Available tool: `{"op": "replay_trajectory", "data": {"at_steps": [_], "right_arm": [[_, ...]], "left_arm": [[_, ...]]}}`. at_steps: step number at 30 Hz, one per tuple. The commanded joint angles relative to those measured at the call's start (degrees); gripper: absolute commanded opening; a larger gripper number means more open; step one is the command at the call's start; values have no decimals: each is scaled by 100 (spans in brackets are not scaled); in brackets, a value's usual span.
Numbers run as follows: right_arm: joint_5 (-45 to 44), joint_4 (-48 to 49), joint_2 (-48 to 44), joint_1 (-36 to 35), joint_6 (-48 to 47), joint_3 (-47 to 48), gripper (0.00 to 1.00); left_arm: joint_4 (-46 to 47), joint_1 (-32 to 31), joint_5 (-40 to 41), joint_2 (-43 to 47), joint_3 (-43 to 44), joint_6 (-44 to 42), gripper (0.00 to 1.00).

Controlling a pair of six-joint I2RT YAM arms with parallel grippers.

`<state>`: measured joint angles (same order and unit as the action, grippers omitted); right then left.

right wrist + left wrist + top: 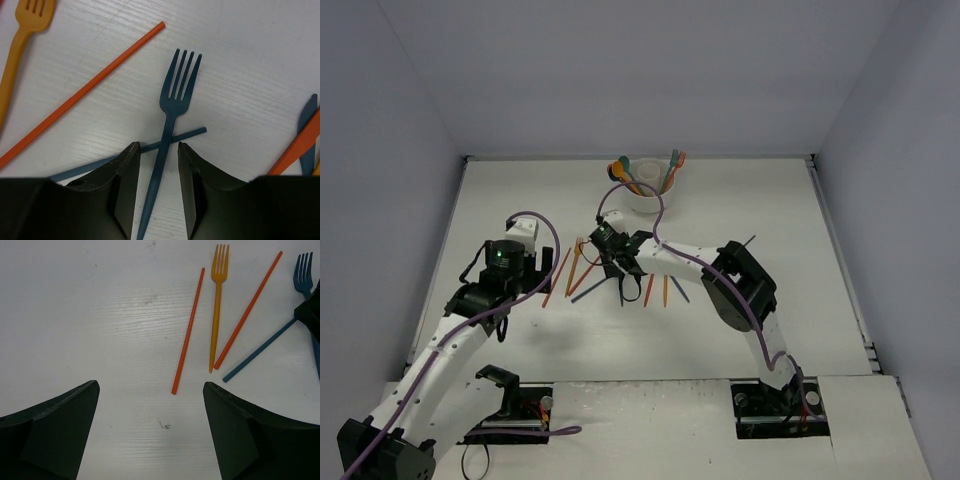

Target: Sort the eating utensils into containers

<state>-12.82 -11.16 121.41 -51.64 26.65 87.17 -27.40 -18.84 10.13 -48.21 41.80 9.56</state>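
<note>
The white cup (642,196) stands at the back centre with several orange and teal utensils upright in it. More utensils lie on the table in front of it. My right gripper (158,146) is low over a dark blue fork (172,110), one finger on each side of its handle, with a narrow gap on both sides. The fork lies across a dark blue stick (192,134). My left gripper (150,385) hangs wide open over bare table, just left of an orange stick (188,330) and an orange fork (216,315).
A second orange stick (248,310) and the dark blue stick (260,351) lie right of the orange fork. Orange and blue pieces (665,290) lie right of my right gripper (617,262). White walls enclose the table on three sides.
</note>
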Motion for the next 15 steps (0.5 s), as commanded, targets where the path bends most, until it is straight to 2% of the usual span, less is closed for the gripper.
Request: {"op": "replay_trajectory", "data": {"at_steps": [1, 15], "right_arm": [[-314, 35, 55, -13, 137, 358, 33], [-531, 35, 257, 36, 156, 567, 29]], "left_arm": [[114, -47, 59, 64, 309, 71, 82], [127, -76, 65, 66, 305, 64, 82]]}}
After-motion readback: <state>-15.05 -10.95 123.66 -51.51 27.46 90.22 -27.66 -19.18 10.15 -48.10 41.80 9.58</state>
